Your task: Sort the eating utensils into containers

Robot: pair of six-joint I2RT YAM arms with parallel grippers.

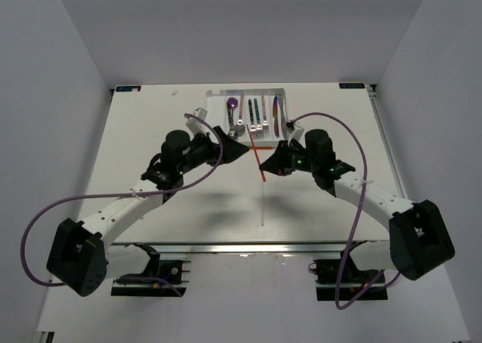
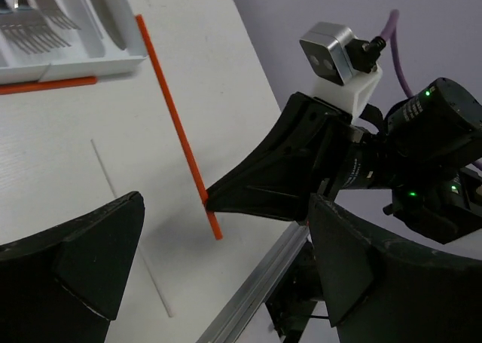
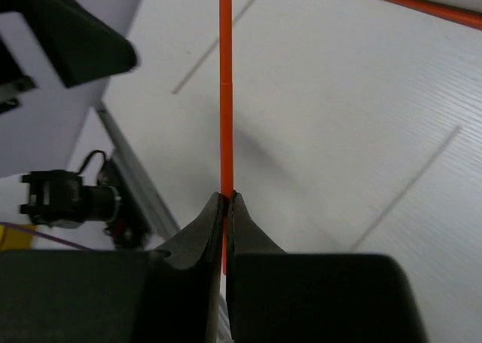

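My right gripper (image 3: 226,200) is shut on a red-orange chopstick (image 3: 225,79), which sticks straight out past the fingertips, well above the table. The top view shows this chopstick (image 1: 261,166) below the white divided tray (image 1: 220,96). The tray holds a purple spoon (image 1: 233,102), silver forks (image 1: 257,124) and other utensils. A second red-orange chopstick (image 2: 45,85) lies along the tray's near wall. My left gripper (image 1: 239,151) hangs open with nothing between its fingers (image 2: 75,275), facing the right gripper (image 2: 215,200) across the held chopstick (image 2: 177,124).
A thin white chopstick (image 1: 261,211) lies on the table nearer the front edge, also in the left wrist view (image 2: 132,230). The table's metal front rail (image 2: 256,290) runs well in front of both grippers.
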